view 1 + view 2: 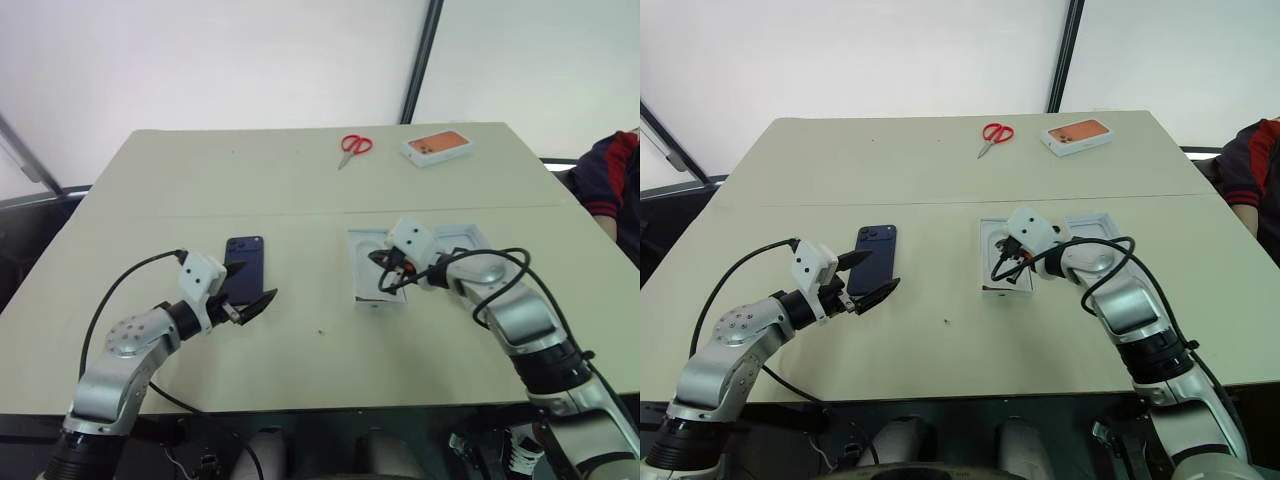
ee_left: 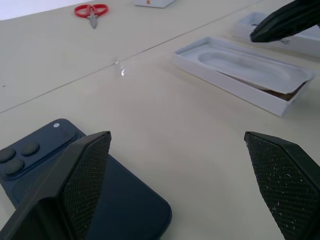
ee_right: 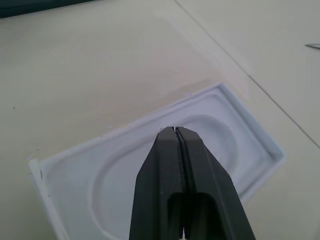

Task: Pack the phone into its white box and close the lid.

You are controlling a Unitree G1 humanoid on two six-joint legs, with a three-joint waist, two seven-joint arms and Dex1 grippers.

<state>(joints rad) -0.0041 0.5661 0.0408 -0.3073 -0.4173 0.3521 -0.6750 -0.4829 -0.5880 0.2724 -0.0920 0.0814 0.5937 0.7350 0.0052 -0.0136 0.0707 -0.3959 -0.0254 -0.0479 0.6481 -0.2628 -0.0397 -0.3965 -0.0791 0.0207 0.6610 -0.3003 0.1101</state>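
The dark navy phone (image 1: 245,250) lies back up on the table at the left, its camera cluster (image 2: 17,155) at the far corner. My left gripper (image 1: 255,282) is open just above the phone's near end, one finger (image 2: 85,175) over it and the other out over bare table. The white box (image 2: 225,82) sits mid-table with a flat white insert (image 2: 245,65) resting in it, one end lifted off the tan floor. My right gripper (image 3: 175,132) is shut and empty, tips just over that insert. The lid (image 1: 465,238) lies inside up behind the right wrist.
Red-handled scissors (image 1: 352,148) and an orange-topped box (image 1: 438,146) lie at the table's far side. A person's sleeve (image 1: 615,180) shows at the right edge. Bare tabletop stretches between the phone and the white box.
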